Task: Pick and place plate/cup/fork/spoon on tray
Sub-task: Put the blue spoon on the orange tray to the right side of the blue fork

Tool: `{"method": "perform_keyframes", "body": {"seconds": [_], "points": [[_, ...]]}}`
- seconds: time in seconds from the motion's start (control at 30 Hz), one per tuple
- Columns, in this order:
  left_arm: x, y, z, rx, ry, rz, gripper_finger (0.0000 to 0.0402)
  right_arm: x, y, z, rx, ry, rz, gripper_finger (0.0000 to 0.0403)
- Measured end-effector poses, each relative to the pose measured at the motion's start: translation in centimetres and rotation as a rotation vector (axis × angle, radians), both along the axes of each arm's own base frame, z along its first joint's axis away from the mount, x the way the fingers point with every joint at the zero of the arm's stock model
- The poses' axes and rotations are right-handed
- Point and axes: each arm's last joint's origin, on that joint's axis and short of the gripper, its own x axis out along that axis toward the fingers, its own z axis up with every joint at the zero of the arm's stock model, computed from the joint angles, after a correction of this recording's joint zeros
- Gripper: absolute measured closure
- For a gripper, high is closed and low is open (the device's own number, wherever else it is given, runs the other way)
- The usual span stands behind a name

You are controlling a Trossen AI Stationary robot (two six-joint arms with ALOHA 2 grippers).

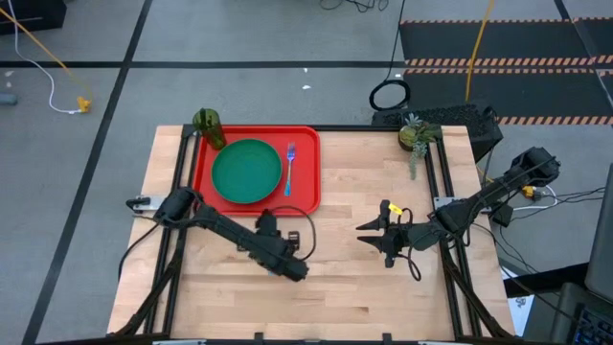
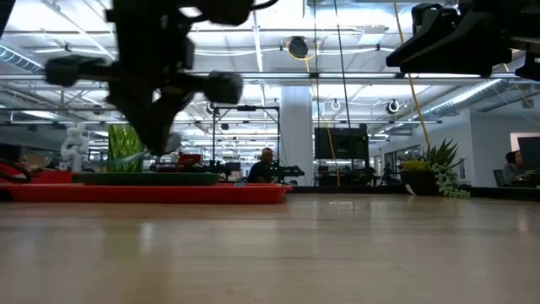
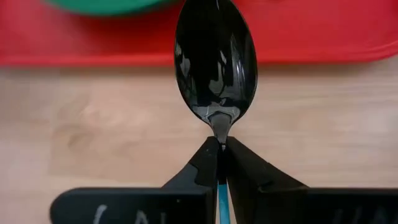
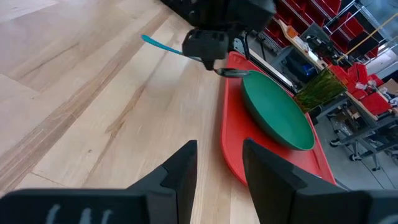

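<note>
Left gripper (image 3: pixel 219 155): above the table centre-left, fingers clamped together, arm reaching in from the left edge. Right gripper (image 4: pixel 219 163): centre-right above the table, fingers parted, pointing left.

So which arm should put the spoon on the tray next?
Left. Its gripper already clamps the spoon beside the tray; the right gripper is open, empty and farther off.
</note>
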Motion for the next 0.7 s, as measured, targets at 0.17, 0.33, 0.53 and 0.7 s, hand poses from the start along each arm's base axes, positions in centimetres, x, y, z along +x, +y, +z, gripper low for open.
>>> {"method": "perform_keyframes", "body": {"seconds": [0.17, 0.33, 0.53, 0.7], "points": [[2.0, 1.9, 2.0, 0.032, -0.033, -0.085, 0.0392, 0.0, 0.0, 0.0, -0.007, 0.0, 0.002, 0.028], [3.7, 4.6, 3.7, 0.071, -0.046, -0.138, 0.0385, 0.0, 0.0, 0.0, -0.011, 0.001, 0.004, 0.028], [5.5, 8.3, 5.2, 0.083, -0.052, -0.199, 0.0379, 0.0, 0.0, 0.0, -0.021, 0.002, 0.008, 0.028], [7.0, 11.4, 5.8, 0.091, -0.086, -0.271, 0.0377, 0.0, 0.0, 0.0, -0.036, 0.002, 0.012, 0.028]]}}
